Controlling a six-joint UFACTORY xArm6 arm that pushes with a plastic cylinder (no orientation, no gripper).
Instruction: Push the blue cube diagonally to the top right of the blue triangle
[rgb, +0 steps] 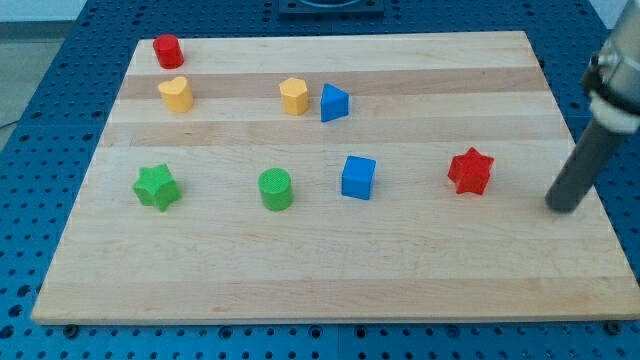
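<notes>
Currently my tip (563, 206) rests on the wooden desk (400, 270), well apart at 3 o'clock from the blue cube (358, 178); no gripper shows. Blue triangle (334, 103) lies at the cube's 11 o'clock.

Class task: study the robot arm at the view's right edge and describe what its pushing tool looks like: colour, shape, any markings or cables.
A straight, dark grey, matte cylindrical rod, ending at my tip. Above it sits a pale, blurred mount with a dark band. No cables or markings show.
</notes>
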